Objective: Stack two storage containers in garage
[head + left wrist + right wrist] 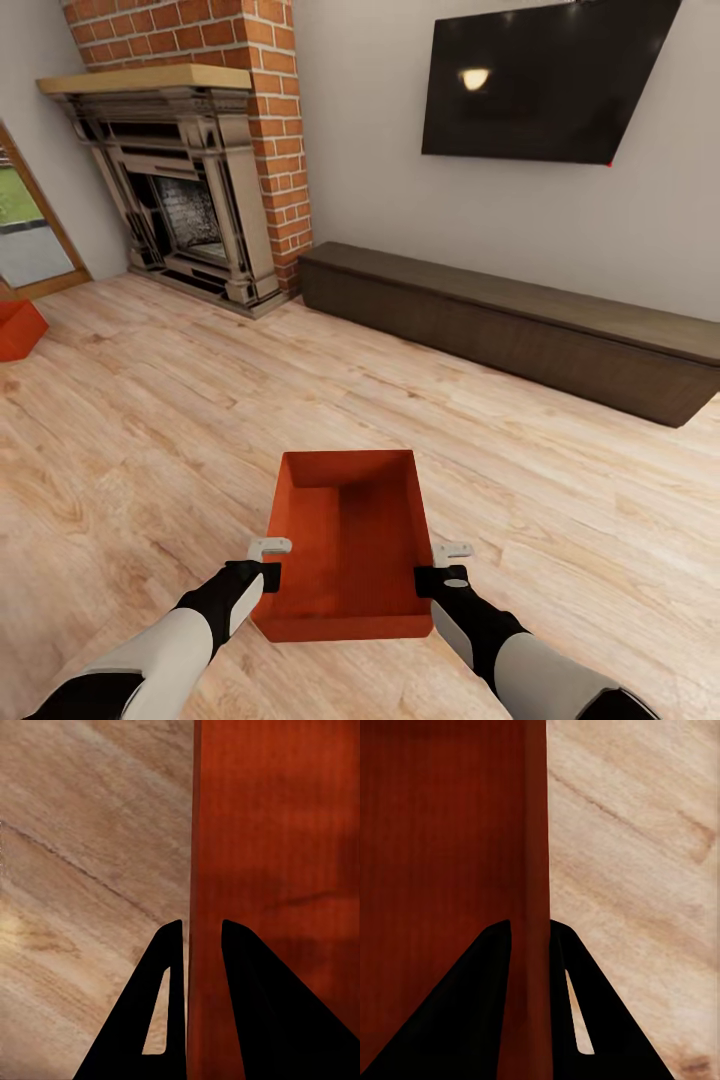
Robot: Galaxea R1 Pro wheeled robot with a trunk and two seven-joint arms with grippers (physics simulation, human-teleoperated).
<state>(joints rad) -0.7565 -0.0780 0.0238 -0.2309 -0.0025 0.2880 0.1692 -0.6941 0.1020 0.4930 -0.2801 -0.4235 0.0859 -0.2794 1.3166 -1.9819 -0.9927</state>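
- Centrally, orange-red storage container (345,540), straight-walled, lidless, above the pale wood plank floor (150,440).
- Left gripper (268,560) pinches its left wall; right gripper (445,563) its right wall, apparently tight.
- Second container (18,328) near brick fireplace (190,190), partly cropped.
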